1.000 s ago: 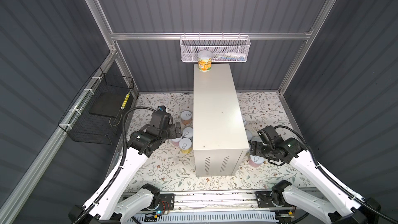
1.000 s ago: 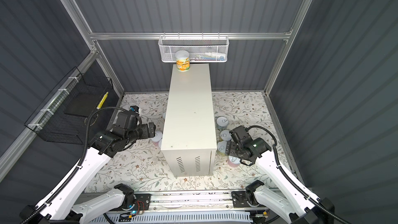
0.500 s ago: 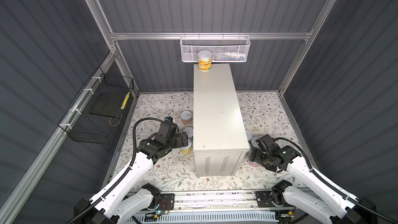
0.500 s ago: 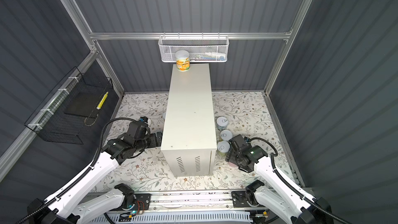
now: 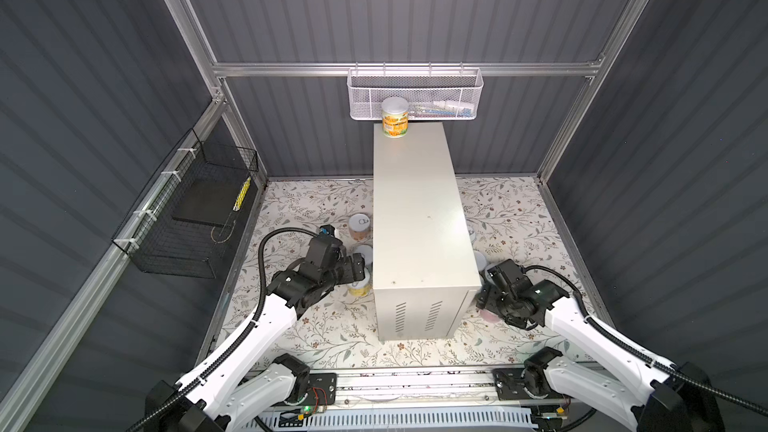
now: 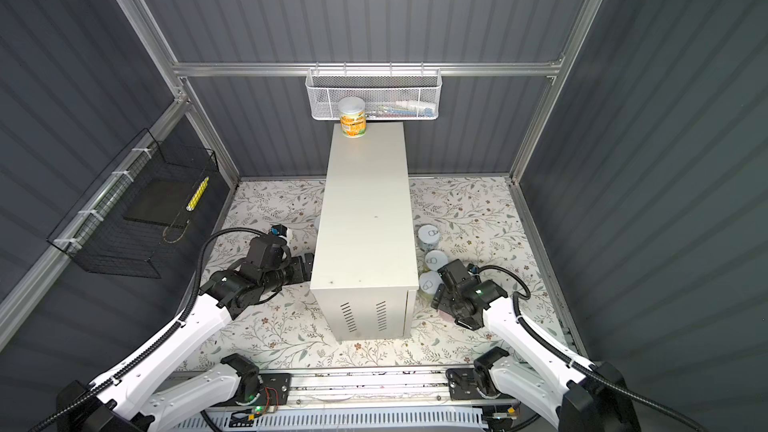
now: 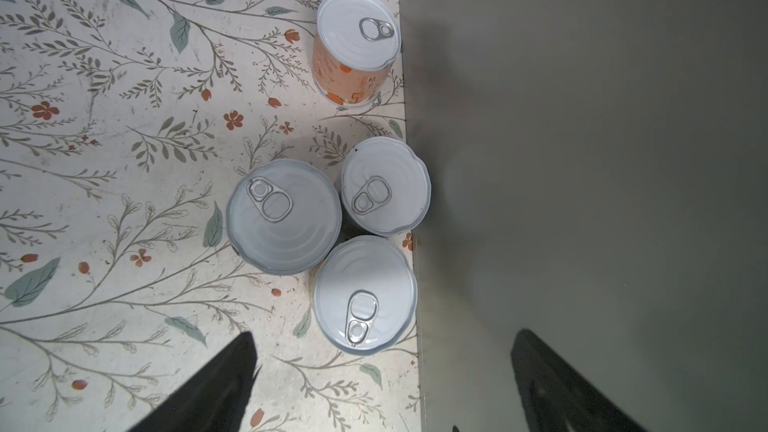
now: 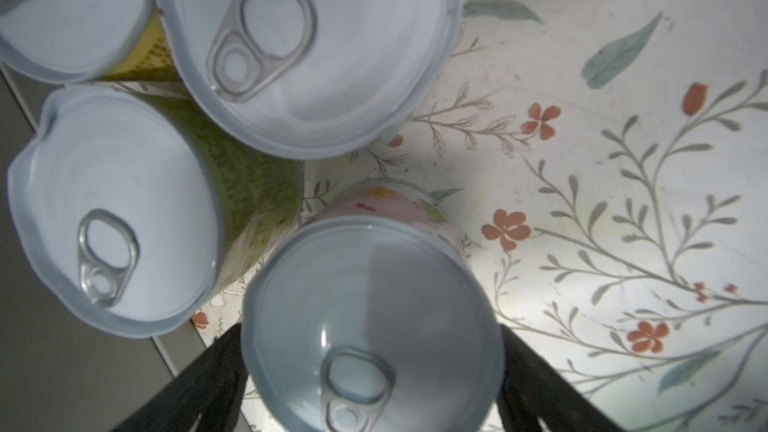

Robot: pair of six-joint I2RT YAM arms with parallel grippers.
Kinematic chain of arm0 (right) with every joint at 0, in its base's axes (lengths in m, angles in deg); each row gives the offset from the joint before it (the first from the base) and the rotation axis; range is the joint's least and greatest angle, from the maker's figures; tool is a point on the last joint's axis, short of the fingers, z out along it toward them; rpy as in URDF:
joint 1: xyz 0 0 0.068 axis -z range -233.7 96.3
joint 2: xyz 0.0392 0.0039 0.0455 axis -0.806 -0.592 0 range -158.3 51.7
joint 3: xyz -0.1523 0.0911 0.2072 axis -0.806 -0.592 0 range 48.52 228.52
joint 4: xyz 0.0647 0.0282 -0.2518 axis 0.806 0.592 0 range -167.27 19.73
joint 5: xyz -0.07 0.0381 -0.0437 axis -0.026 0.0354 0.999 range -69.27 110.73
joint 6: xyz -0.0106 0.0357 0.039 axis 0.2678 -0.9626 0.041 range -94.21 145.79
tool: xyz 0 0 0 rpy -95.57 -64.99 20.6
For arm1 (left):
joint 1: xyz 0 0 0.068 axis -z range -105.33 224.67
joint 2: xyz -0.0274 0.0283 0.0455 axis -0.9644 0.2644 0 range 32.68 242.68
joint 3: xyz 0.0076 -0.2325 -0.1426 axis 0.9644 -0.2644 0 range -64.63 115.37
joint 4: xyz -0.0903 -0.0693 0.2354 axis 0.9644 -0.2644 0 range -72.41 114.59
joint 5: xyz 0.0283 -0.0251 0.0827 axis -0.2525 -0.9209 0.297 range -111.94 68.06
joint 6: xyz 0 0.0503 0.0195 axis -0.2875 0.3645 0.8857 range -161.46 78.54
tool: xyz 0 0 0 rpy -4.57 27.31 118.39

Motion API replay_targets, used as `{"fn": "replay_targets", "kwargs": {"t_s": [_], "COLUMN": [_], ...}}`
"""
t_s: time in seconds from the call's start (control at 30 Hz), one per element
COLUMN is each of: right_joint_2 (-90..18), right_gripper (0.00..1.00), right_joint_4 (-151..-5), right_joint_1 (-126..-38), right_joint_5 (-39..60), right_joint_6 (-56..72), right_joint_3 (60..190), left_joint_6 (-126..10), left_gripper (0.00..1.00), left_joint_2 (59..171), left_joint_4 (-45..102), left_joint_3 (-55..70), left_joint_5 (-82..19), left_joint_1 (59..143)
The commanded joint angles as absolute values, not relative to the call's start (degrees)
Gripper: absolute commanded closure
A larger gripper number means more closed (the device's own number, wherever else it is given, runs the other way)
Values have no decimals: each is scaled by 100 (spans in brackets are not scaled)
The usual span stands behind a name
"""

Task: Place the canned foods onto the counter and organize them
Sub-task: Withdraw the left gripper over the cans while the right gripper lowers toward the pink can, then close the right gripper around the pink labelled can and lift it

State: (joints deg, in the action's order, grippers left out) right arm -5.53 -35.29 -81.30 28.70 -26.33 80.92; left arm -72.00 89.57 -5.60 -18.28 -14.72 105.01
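Left gripper (image 7: 384, 336) jaws spread wide above round pull-tab cans (image 7: 284, 216) beside the smooth metal counter (image 7: 582, 160). Right gripper (image 8: 371, 326) straddles pink can (image 8: 374, 284); pinch unclear. One orange can (image 5: 395, 120) on counter, top centre.

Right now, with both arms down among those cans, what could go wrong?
The right fingers straddle the pink can, and a yellow-labelled can stands close beside it; lifting could tip that neighbour.
By the left fingers, the nearest can sits tight beside the counter, leaving little room for a finger, so it may get shoved, not gripped.
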Motion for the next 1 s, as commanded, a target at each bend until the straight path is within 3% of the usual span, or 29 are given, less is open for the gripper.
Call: {"fn": "replay_targets", "kwargs": {"t_s": [0.0,0.3,0.97], "right_joint_2": [-684,-834,-1510], "right_gripper": [13,19,18], "right_joint_4": [-3703,-4001,-4375], "right_joint_1": [-8167,-8165,-8167], "right_joint_5": [3073,3228,3286], "right_joint_6": [-2692,-2900,-2863], "right_joint_3": [7955,7690,7728], "left_joint_6": [-7206,-7271,-7211], "left_gripper": [3,3,3], "left_joint_2": [8984,9158,9446], "left_joint_4": [-485,-133,127], "left_joint_3": [-1793,-1882,-1748], "left_joint_5": [-1631,-1857,-1992], "left_joint_1": [10525,10527,10541]}}
